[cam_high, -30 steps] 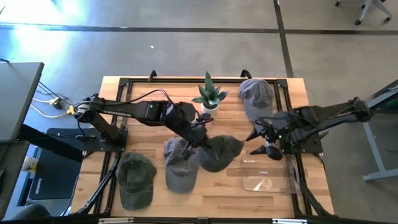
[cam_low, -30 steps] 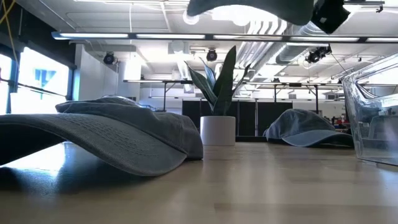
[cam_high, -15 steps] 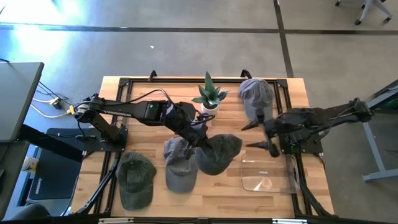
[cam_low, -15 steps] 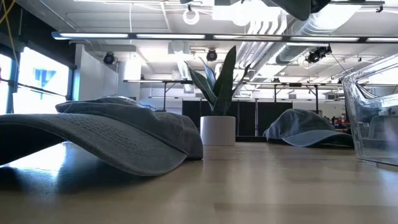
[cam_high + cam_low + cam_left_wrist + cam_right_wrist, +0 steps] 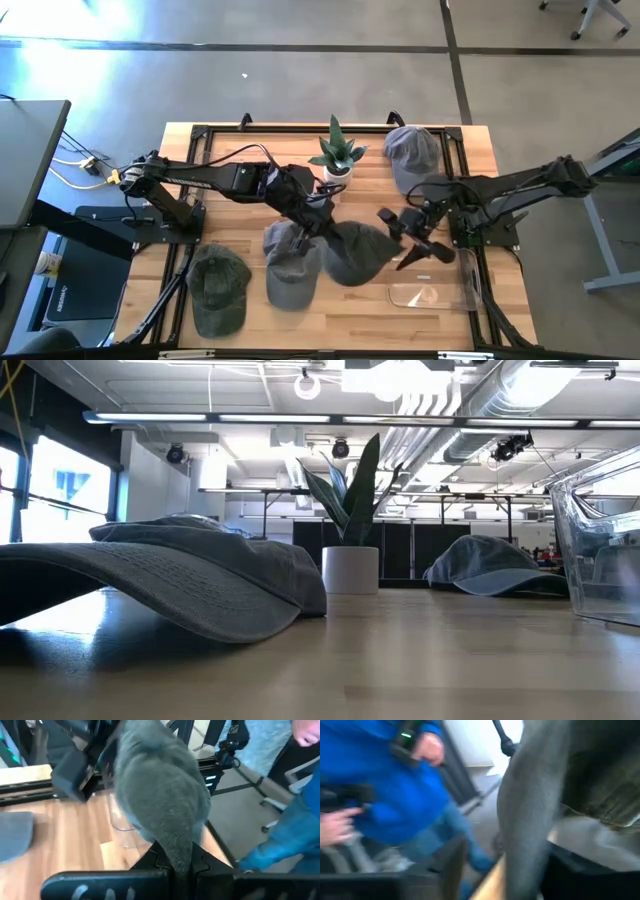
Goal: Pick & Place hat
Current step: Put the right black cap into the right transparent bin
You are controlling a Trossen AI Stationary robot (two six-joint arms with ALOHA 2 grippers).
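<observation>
Right gripper (image 5: 408, 240) had swung in from the table's (image 5: 240, 150) right edge to the raised hat's (image 5: 358, 252) side, above the clear bin (image 5: 430, 292); couldn't tell whether its fingers gripped. Left gripper (image 5: 322, 232) was pinched tight on that hat, holding it off the table beside the plant (image 5: 337, 153).

Hats, plant and container as laid out on the table

A potted plant (image 5: 335, 155) is set at the table's (image 5: 230, 150) far edge, with one hat (image 5: 410, 152) to its right. Two hats (image 5: 219, 288) (image 5: 290, 265) are laid at the near left. A lifted hat (image 5: 358, 250) is held by the left gripper, left of the clear container (image 5: 430, 282).
</observation>
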